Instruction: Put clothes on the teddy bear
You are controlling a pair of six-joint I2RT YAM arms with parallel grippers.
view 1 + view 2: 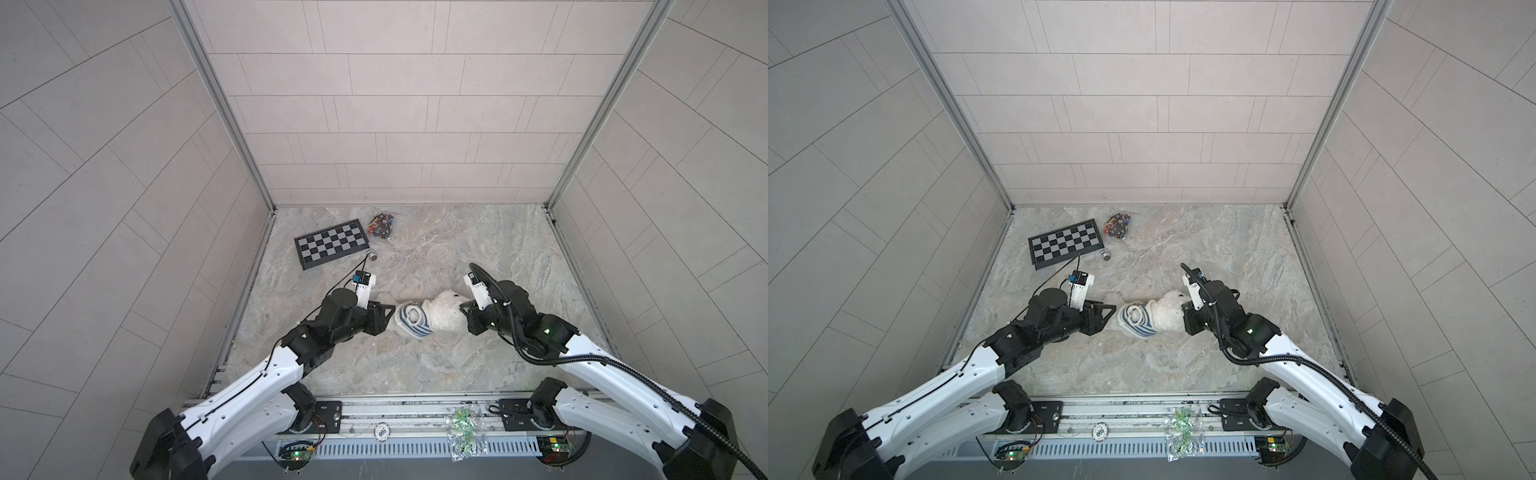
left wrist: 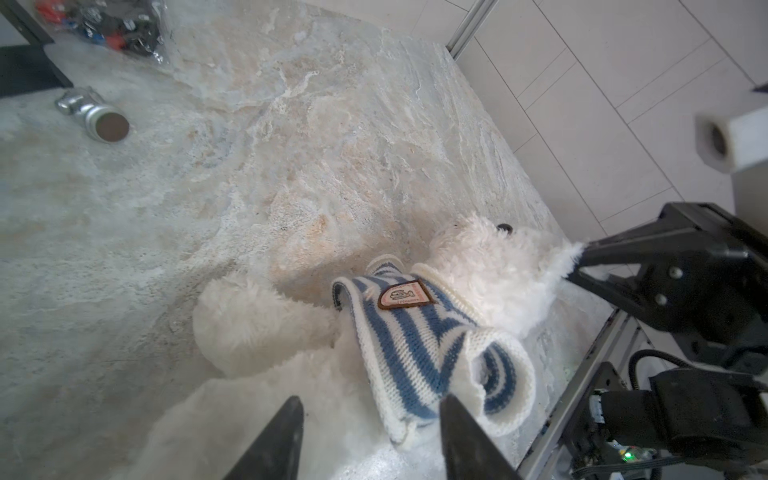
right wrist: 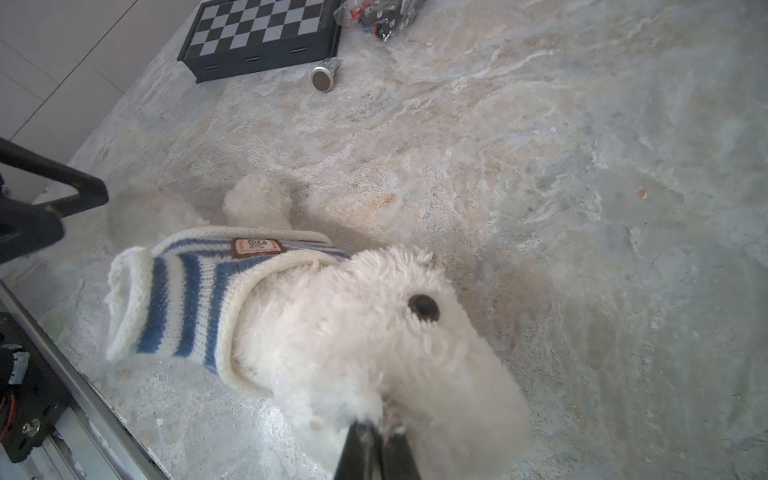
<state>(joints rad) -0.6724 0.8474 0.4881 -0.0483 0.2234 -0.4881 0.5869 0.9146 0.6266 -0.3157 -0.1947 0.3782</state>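
Note:
The white fluffy teddy bear (image 1: 442, 313) (image 1: 1165, 311) lies on its side mid-table, head toward the right arm. A blue-and-white striped shirt (image 1: 411, 322) (image 2: 419, 345) with a brown chest badge sits round its neck and upper body, the hem bunched and loose. My right gripper (image 3: 376, 428) (image 1: 462, 309) is shut on the fur of the bear's head (image 3: 345, 324). My left gripper (image 2: 372, 411) (image 1: 390, 318) stands open just off the shirt's hem, one finger (image 2: 453, 415) beside the knit, holding nothing. A fluffy leg (image 2: 257, 328) shows below the shirt.
A black-and-grey chessboard (image 1: 330, 243) lies at the back left, with a clear bag of small coloured parts (image 1: 382, 224) and a small metal cylinder (image 1: 372, 255) next to it. On the front rail lie a bag of green parts (image 1: 463, 432) and a round chip (image 1: 381, 432).

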